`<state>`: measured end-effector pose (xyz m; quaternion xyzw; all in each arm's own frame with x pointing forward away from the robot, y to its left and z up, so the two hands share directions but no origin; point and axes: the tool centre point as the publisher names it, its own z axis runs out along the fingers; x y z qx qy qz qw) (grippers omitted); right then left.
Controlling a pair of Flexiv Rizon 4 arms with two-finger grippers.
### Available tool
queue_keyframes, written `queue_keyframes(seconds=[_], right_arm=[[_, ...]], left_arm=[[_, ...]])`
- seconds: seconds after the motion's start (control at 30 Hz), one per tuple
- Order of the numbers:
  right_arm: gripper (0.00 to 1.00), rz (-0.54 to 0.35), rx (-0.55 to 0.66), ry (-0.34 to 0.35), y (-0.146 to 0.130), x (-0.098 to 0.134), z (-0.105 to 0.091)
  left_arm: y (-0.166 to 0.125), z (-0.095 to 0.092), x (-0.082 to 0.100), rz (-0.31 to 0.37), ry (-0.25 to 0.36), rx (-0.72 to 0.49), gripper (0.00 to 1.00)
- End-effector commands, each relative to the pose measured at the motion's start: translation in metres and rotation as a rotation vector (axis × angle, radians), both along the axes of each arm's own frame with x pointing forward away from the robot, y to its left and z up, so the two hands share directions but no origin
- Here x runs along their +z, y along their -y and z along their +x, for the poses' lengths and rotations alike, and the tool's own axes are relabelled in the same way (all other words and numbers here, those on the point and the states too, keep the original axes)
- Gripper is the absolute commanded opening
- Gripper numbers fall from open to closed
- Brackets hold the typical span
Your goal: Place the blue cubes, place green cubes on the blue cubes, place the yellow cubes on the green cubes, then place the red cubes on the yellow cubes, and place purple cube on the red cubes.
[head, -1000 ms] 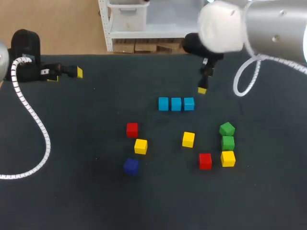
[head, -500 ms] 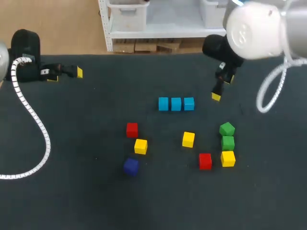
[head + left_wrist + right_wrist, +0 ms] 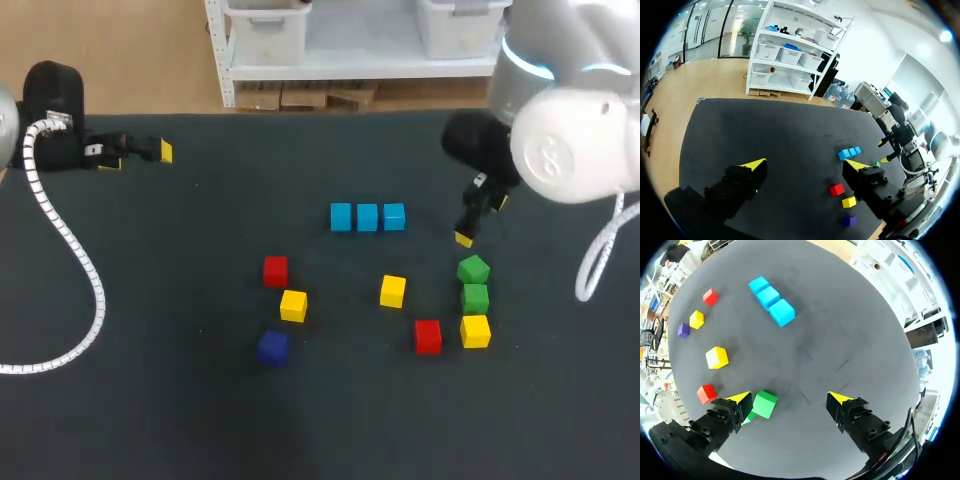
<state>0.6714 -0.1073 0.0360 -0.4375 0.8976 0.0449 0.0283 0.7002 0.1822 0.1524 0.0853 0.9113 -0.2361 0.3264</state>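
Note:
Three light-blue cubes (image 3: 367,216) sit in a row at mid-table. Two green cubes (image 3: 473,269) (image 3: 475,297) and a yellow cube (image 3: 475,331) line up at the right, with a red cube (image 3: 428,336) beside them. Another yellow cube (image 3: 393,291) lies in the middle; a red cube (image 3: 275,270), a yellow cube (image 3: 293,305) and the purple cube (image 3: 272,346) stand to the left. My right gripper (image 3: 480,218) hangs open just behind the green cubes; in its wrist view one green cube (image 3: 764,404) lies just inside one finger of the right gripper (image 3: 791,399). My left gripper (image 3: 140,152) rests open at the far left.
The left arm's white cable (image 3: 70,250) loops over the table's left part. The left wrist view shows the left gripper (image 3: 805,165) over bare black table (image 3: 765,135), far from the blue row (image 3: 849,152).
My right arm has swung right and toward the front, from behind the blue row to just above the green cubes. The left arm and all cubes stayed put.

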Motion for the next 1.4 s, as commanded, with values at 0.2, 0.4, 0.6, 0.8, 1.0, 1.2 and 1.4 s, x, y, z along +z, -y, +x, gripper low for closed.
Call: queue_keyframes(seconds=[0.2,0.4,0.6,0.8,1.0,1.2,1.4], right_arm=[[0.86,-0.007,-0.006,-0.039,-0.002,-0.017,-0.009],[0.9,-0.016,0.006,-0.058,-0.003,-0.023,-0.014],[0.99,-0.021,0.011,-0.067,-0.006,-0.032,-0.017],[0.95,-0.025,0.012,-0.075,-0.008,-0.042,-0.014],[0.81,-0.026,0.012,-0.088,-0.008,-0.048,-0.012],[0.0,-0.027,0.021,-0.09,-0.006,-0.047,-0.011],[0.0,-0.003,0.033,-0.088,-0.004,-0.03,-0.008]], left_arm=[[-0.002,0.0,-0.001,-0.009,0.006,-0.007,1.0],[-0.002,0.0,-0.001,-0.009,0.006,-0.007,1.0],[-0.002,0.0,-0.001,-0.009,0.006,-0.007,1.0],[-0.002,0.0,-0.001,-0.009,0.006,-0.007,1.0],[-0.002,0.0,-0.001,-0.009,0.006,-0.007,1.0],[-0.002,0.0,-0.001,-0.009,0.006,-0.007,1.0],[-0.002,0.0,-0.001,-0.009,0.006,-0.007,1.0]])
